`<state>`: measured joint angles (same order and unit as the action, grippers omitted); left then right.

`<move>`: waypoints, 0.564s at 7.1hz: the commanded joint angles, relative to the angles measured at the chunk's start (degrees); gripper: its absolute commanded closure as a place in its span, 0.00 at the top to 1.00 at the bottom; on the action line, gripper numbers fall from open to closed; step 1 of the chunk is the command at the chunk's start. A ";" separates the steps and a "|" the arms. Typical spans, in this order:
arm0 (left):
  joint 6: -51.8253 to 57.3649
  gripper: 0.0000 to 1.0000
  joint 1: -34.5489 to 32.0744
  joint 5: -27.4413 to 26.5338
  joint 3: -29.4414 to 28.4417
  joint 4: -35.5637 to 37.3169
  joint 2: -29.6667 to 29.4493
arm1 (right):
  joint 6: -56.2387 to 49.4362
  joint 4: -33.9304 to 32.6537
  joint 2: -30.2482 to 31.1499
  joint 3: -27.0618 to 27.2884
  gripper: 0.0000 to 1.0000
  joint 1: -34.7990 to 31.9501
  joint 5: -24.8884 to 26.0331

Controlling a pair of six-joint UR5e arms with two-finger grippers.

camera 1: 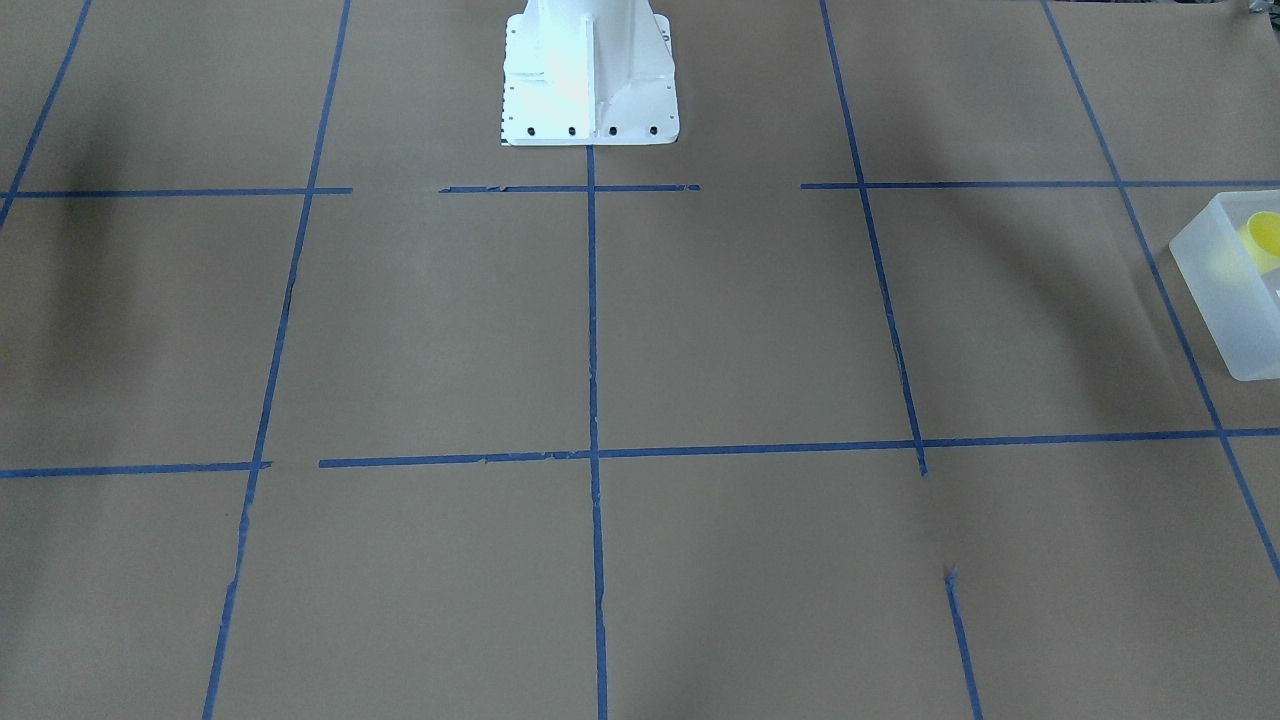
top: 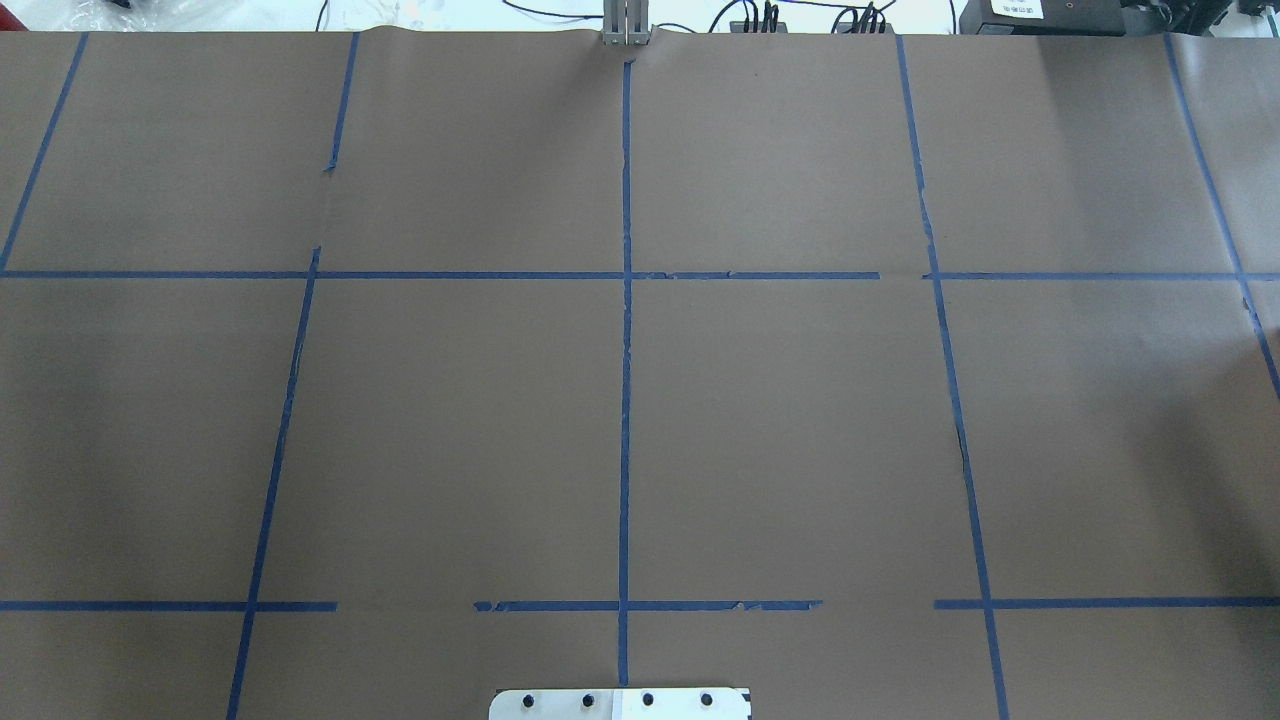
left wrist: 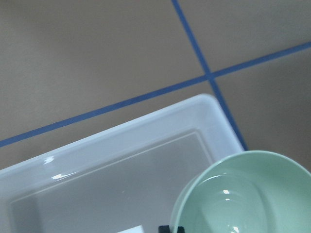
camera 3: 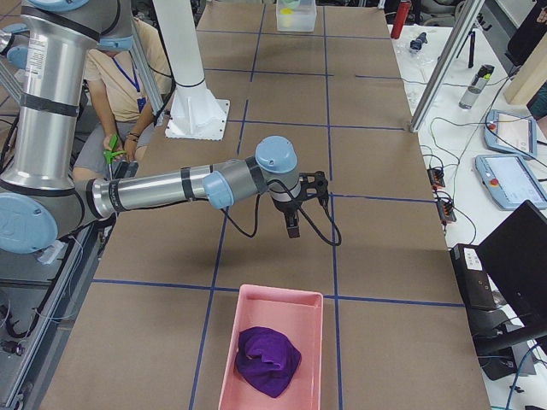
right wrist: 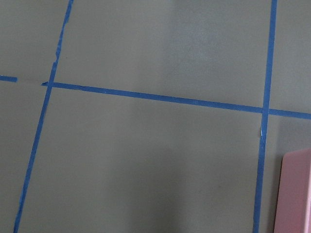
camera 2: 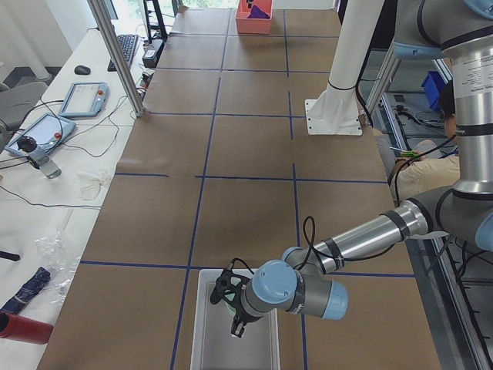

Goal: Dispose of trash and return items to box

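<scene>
Left wrist-mounted: green bowl (left wrist: 252, 194) seen at box (left wrist: 121, 130) corner. Bowl return judged underway; setting down, release needed next. Opening of left gripper (camera 2: 236, 328), right gripper (camera 3: 292, 228): nearly closed, fully open.

Box (camera 1: 1215, 310): cut off by the front-facing view's right edge, as is the yellow cup (camera 1: 1265, 235) inside it. Green bowl (left wrist: 243, 194): cropped at the left wrist view's lower edge. Left end effector (camera 2: 236, 330) and right end effector (camera 3: 293, 229): jaws nearly closed and fully open, respectively.
</scene>
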<state>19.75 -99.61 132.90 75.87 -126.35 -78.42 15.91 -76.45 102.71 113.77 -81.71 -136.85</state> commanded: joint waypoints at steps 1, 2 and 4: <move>2.31 0.00 -1.11 0.08 -4.85 1.45 -3.92 | 0.35 -0.02 0.21 -0.04 1.00 0.15 0.00; 2.13 0.00 -1.11 -0.53 -7.12 1.89 -6.81 | 0.35 -0.02 0.30 -0.13 1.00 0.15 0.00; 2.13 0.00 -1.29 -2.91 -9.42 1.46 -8.77 | 0.52 -0.02 0.48 -0.39 1.00 0.33 -0.08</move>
<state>21.92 -100.78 130.94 67.62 -124.74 -86.08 16.30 -76.46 103.11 113.58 -81.47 -136.94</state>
